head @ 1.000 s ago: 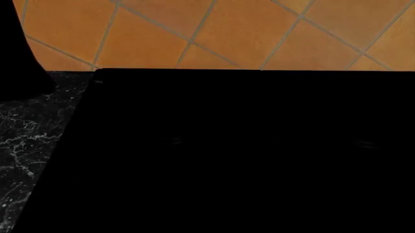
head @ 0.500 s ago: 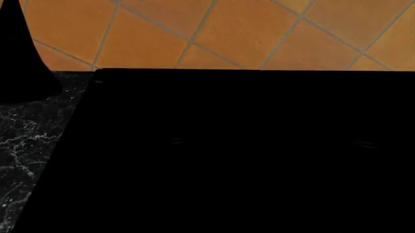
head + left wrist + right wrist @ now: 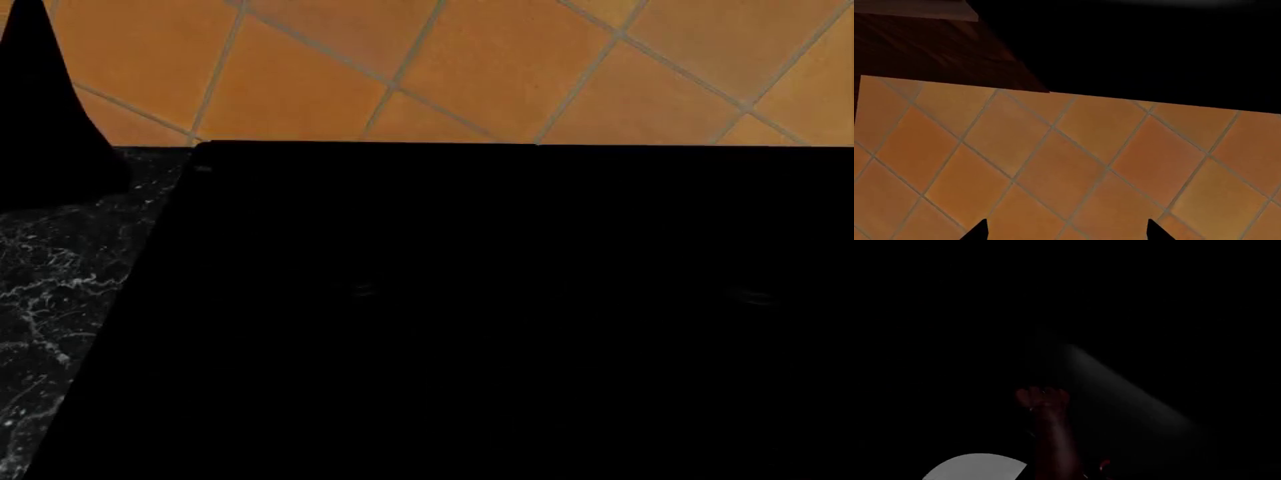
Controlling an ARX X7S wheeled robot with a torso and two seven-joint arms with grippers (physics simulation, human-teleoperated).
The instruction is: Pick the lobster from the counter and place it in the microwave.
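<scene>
In the head view a flat black stovetop lies beside the marble counter; the left wrist view shows orange wall tiles, a dark wooden cabinet and a large black box above them, and the left gripper tips apart, holding nothing; the right wrist view, very dark, shows the dim red lobster, grip impossible to tell

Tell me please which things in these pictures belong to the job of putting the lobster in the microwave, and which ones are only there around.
Belong to the job:
lobster, dim dark red, in the right wrist view
microwave, large black box
counter, black marble

Only there:
orange tiled wall
flat black stovetop
dark wooden cabinet
pale round shape beside the lobster, too dark to name
</scene>
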